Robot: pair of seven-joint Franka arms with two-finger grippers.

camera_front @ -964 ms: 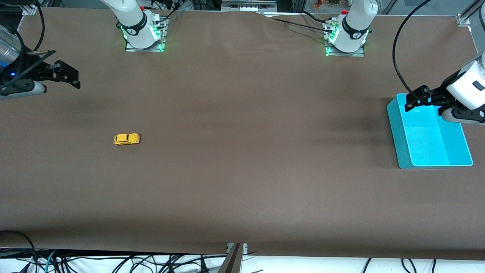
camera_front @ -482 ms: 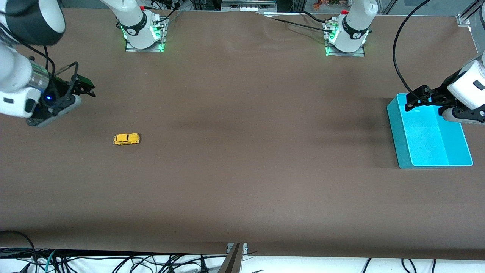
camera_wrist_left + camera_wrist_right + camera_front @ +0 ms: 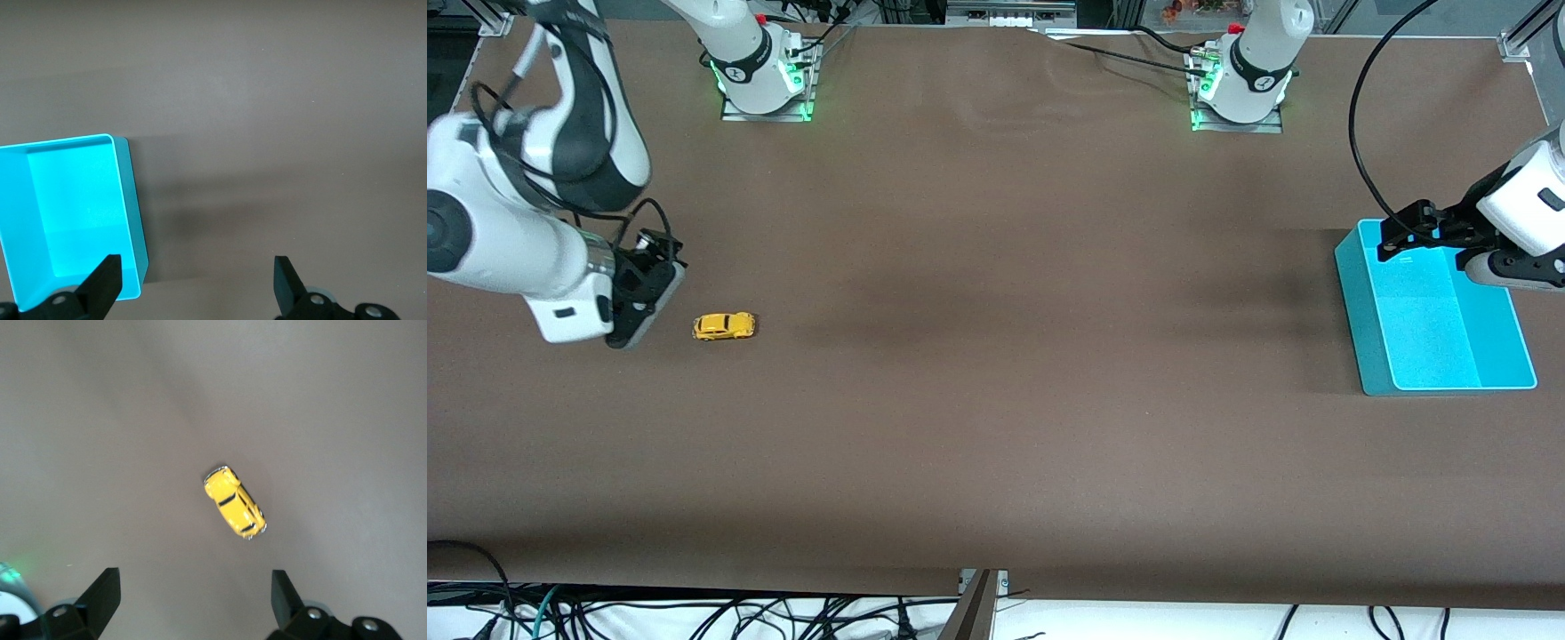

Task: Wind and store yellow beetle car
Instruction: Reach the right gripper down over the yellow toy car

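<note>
One yellow beetle car [image 3: 724,326] on the table — just beside the spread right hand [image 3: 193,600].

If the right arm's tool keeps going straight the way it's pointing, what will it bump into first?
Probably the yellow beetle car. The right tool is open, and the car sits on the bare table straight ahead of it, with nothing between, though how far ahead is unclear.

Even overhead light leaves the brown bench [image 3: 996,356] moderately bright, with soft, broad shadow bands across its middle. The turquoise bin [image 3: 1369,356] glows vividly, nearly saturated inside. Green lamps shine at both arm bases. The right wrist view looks slightly soft, perhaps motion blur.
</note>
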